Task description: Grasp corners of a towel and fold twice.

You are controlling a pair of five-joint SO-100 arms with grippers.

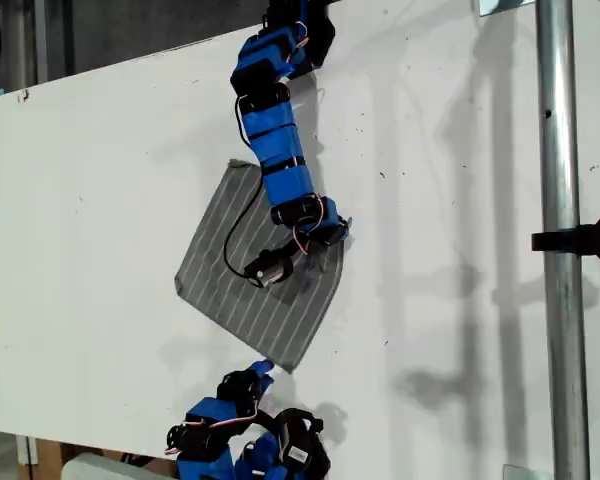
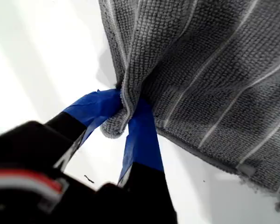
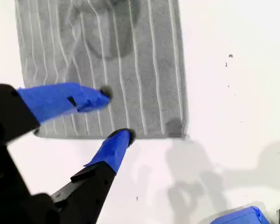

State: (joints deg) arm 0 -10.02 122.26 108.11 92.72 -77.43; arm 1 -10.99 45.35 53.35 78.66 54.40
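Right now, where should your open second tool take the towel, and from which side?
The hemmed corner nearest my second tool, approached from the bare table beyond the hem: the towel lies flat there, and my first tool pinches it elsewhere.

A flat white surface (image 1: 110,180), marked with a few small dark specks, fills most of the exterior view. A grey square cloth towel with thin parallel white stripes (image 1: 235,290) is spread on it near the middle, turned so that its corners point outward like a diamond. One corner toward the exterior view's right is lifted off the surface. Shadows are cast across the white area beside the towel.
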